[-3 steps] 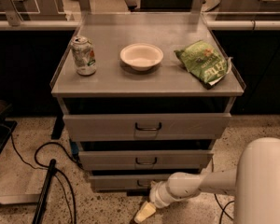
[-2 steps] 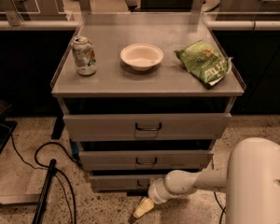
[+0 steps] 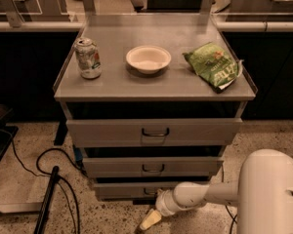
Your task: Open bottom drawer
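Arm (image 3: 200, 195) reach comes in low from the robot's white body at the right, stretched leftward close to the speckled floor, most likely because the bottom drawer (image 3: 122, 189) is the lowest of the three grey fronts and its small dark handle (image 3: 147, 192) sits barely above the ground. The gripper (image 3: 150, 220) hangs at the end of that arm, angled down and to the left, in front of the cabinet and below the drawer's front edge as the camera sees it. Whether the gripper is open or closed cannot be told, and nothing appears to be in it. The handle lies just above and slightly behind the wrist, which partly hides it, so the gripper looks near it but not on it. The bottom drawer looks shut or nearly so, beneath the middle drawer (image 3: 153, 166) and the wide top drawer (image 3: 154, 131). On the cabinet top (image 3: 156, 86) stand a can (image 3: 88, 58), a white bowl (image 3: 148, 59) and a green chip bag (image 3: 214, 66), well apart from the work below. My judgement is that the gripper must rise and turn toward the handle before any pull.
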Robot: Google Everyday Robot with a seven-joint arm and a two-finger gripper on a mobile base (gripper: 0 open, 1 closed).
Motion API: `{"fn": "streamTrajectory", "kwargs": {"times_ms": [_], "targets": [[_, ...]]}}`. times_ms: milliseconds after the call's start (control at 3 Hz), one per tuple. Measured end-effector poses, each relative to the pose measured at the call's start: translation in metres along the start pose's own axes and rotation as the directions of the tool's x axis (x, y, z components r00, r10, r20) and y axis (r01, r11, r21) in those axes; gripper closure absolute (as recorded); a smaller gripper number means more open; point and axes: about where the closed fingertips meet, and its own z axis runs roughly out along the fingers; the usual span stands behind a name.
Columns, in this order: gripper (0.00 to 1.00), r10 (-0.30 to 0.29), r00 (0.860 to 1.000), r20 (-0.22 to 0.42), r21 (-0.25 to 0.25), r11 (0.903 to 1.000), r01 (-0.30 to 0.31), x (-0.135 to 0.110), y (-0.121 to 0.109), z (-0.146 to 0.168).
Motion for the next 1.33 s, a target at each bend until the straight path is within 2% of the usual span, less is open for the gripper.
{"fn": "streamTrajectory", "kwargs": {"times_ms": [333, 667, 1333], "targets": [[0.0, 0.032, 0.999, 0.021, -0.032, 0.999, -0.032, 0.012, -0.002, 0.028], [0.0, 0.063, 0.997, 0.034, -0.062, 0.9962, -0.061, 0.014, -0.018, 0.057], [0.0, 0.033, 0.997, 0.07, -0.052, 0.9982, -0.029, 0.009, -0.021, 0.056]]}}
